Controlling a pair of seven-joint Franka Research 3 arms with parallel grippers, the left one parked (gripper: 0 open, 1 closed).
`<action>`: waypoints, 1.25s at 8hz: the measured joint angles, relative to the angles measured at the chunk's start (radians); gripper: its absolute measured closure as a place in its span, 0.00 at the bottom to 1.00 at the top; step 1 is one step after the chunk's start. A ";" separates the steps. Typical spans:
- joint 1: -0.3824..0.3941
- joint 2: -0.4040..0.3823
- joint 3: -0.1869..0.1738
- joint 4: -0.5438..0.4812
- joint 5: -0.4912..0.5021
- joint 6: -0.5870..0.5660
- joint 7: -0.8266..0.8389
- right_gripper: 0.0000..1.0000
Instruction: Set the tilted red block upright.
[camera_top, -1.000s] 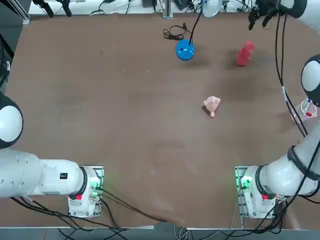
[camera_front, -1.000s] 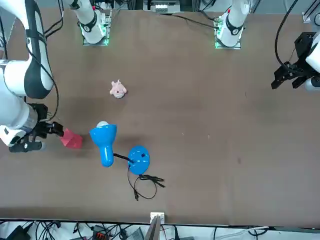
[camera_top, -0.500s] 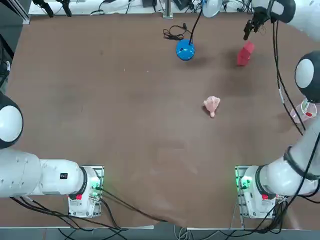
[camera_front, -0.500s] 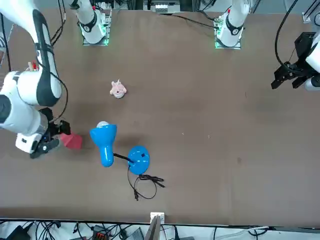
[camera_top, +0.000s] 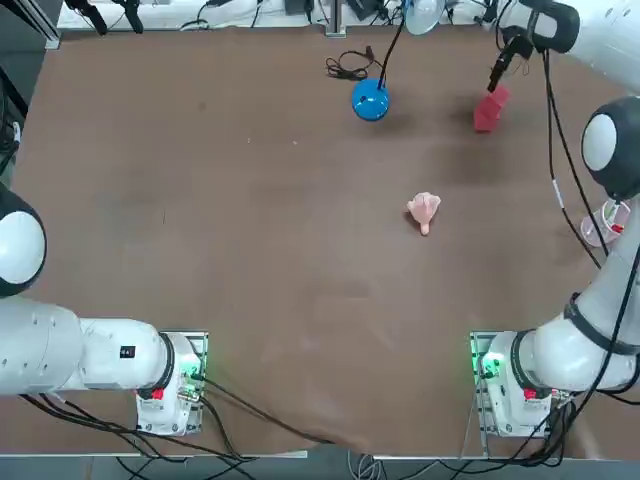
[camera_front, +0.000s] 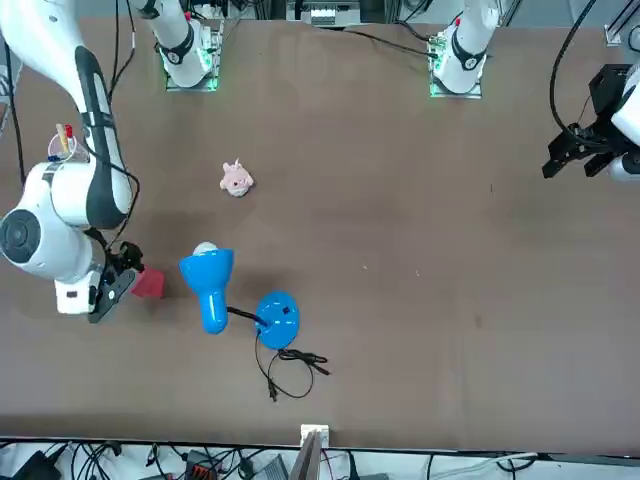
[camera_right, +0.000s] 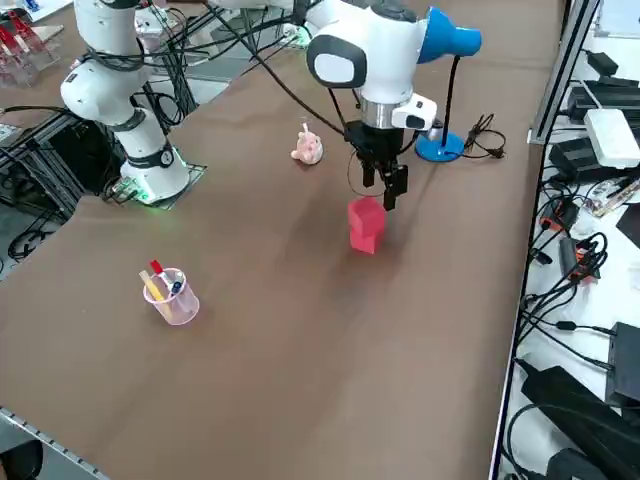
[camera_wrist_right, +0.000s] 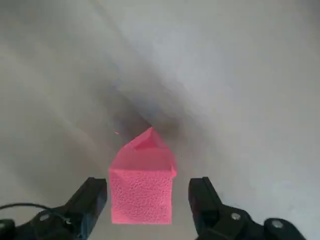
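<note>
While the red block (camera_right: 366, 224) leans on the brown table (camera_right: 250, 330), the robot is at the approach step — nothing is gripped yet. Taking the side view from left to right, a clear cup of pens (camera_right: 170, 296) stands near the table's edge, well away from the work; a small pale pink toy (camera_right: 306, 148) lies further in; then comes the block, with the right gripper (camera_right: 385, 186) hanging just above its top; and past that the blue desk lamp (camera_right: 440, 90) stands near the table's far edge. The overhead view puts the block toward the far right of the table, to the right of the lamp's round base (camera_top: 370, 100).

In the wrist view the fingers (camera_wrist_right: 87, 202) are spread wide, one on each side of the block (camera_wrist_right: 142, 182), with a gap on the right but almost none on the left. The block shows a pebbled side and a peaked top edge, so it appears to be tipped.

By this reading, the next move calls for lowering until the pads bracket the block's sides, then closing on it squarely — a grip that meets a slanted face could push it over instead. Once held, the wrist would need to rotate the block until its base sits flat, then let go gently.
</note>
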 joint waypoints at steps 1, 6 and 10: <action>0.000 0.000 0.000 -0.001 0.000 -0.001 -0.008 0.00; 0.003 0.000 0.001 -0.020 0.000 0.000 -0.012 0.00; 0.001 0.000 -0.001 -0.023 0.000 0.000 0.001 0.01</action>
